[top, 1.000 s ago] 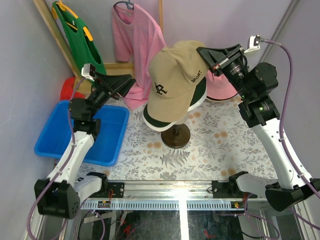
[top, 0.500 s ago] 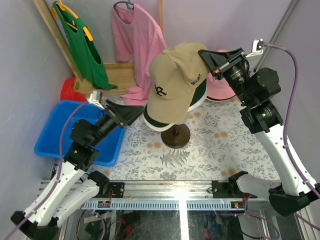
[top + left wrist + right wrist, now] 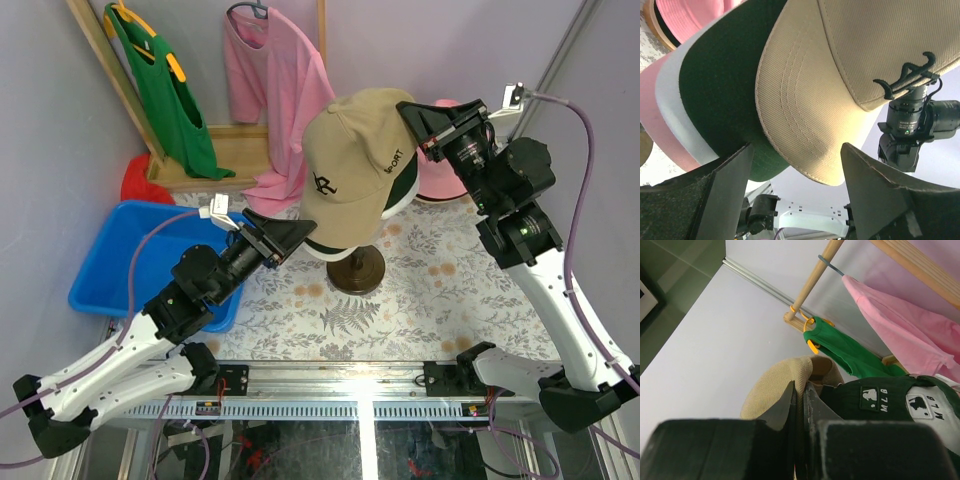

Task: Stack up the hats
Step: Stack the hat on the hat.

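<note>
Nearest, the left gripper (image 3: 290,235) stands released, its jaws spread to either side of the tan cap's brim tip without touching it; a second ago this arm hung back over the blue bin (image 3: 110,270), and it has since swung in low to the brim, spreading wider on the way. The tan cap (image 3: 350,150) sits topmost on the stand (image 3: 355,270), over the dark green cap (image 3: 715,90) and a pink cap (image 3: 655,100); it looks light, with a soft crown that would crumple, so the stiff stitched brim is probably the surer hold. It has turned slightly on the stack. Behind, the right gripper (image 3: 408,108) is clenched on a fold of the tan cap's rear crown, much as before. Beyond lies the pink bucket hat (image 3: 440,175) on the table (image 3: 450,290); farthest hangs the pink shirt (image 3: 275,90).
</note>
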